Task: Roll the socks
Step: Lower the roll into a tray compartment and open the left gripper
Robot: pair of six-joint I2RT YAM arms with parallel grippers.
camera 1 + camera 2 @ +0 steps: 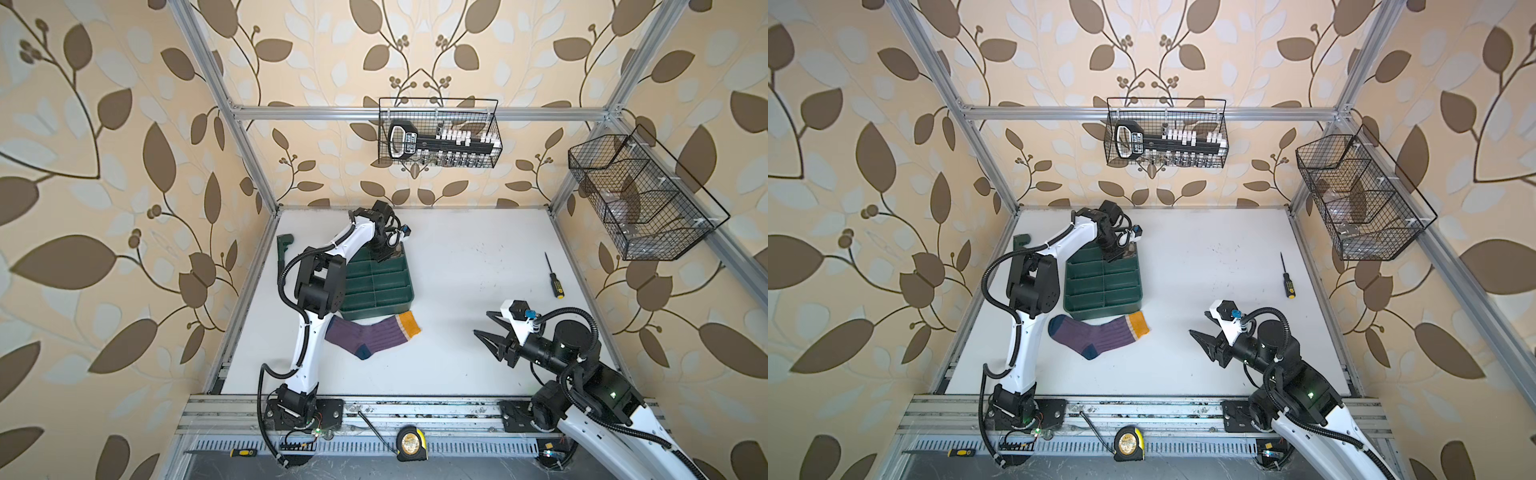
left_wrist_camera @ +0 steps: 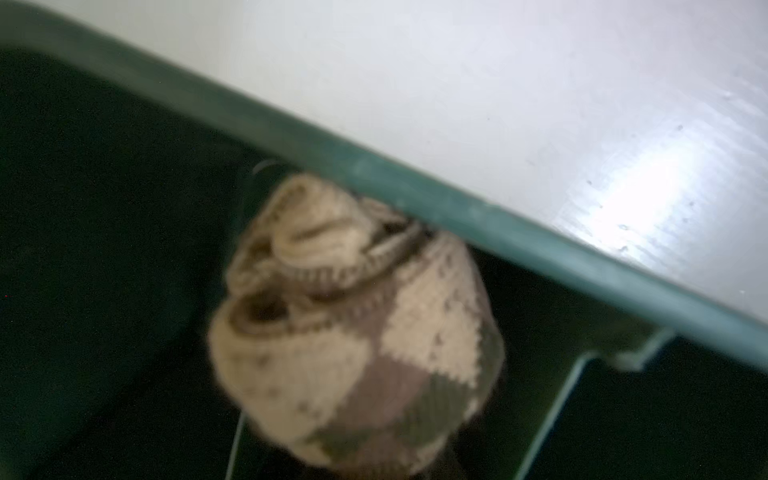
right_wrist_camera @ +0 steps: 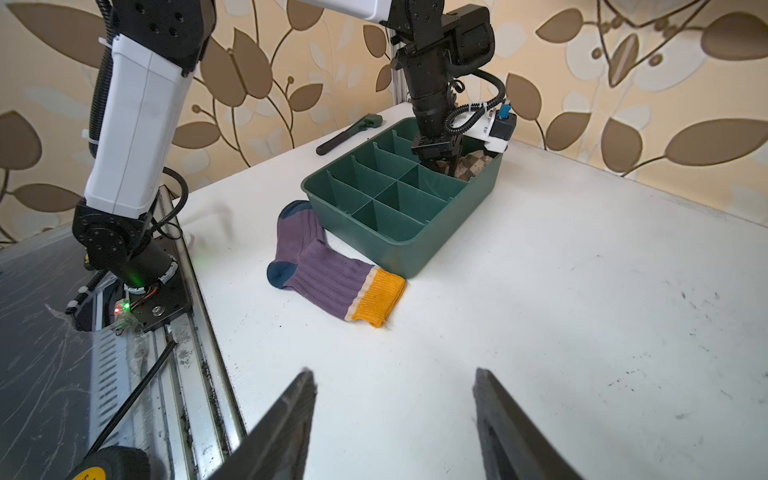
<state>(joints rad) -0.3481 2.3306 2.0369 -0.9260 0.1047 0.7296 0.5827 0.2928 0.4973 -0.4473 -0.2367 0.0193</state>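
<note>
A purple ribbed sock (image 1: 370, 334) (image 1: 1100, 334) (image 3: 328, 274) with navy toe and heel and a yellow cuff lies flat on the white table, just in front of the green divided tray (image 1: 411, 286) (image 3: 415, 257). The tan-and-brown argyle sock (image 2: 353, 324) (image 3: 473, 164) is rolled into a ball in the tray's far corner compartment. My left gripper (image 1: 384, 251) (image 1: 1116, 251) (image 3: 440, 164) reaches down into that compartment, shut on the roll; its fingers are hidden in the left wrist view. My right gripper (image 1: 482, 323) (image 1: 1197, 322) (image 3: 392, 371) hovers open and empty, right of the purple sock.
A screwdriver (image 1: 554, 276) lies at the table's right. A green tool (image 1: 284, 245) lies left of the tray. Two wire baskets (image 1: 440, 133) (image 1: 640, 199) hang on the walls. A tape measure (image 1: 411, 444) and a second screwdriver (image 1: 241, 452) sit on the front rail.
</note>
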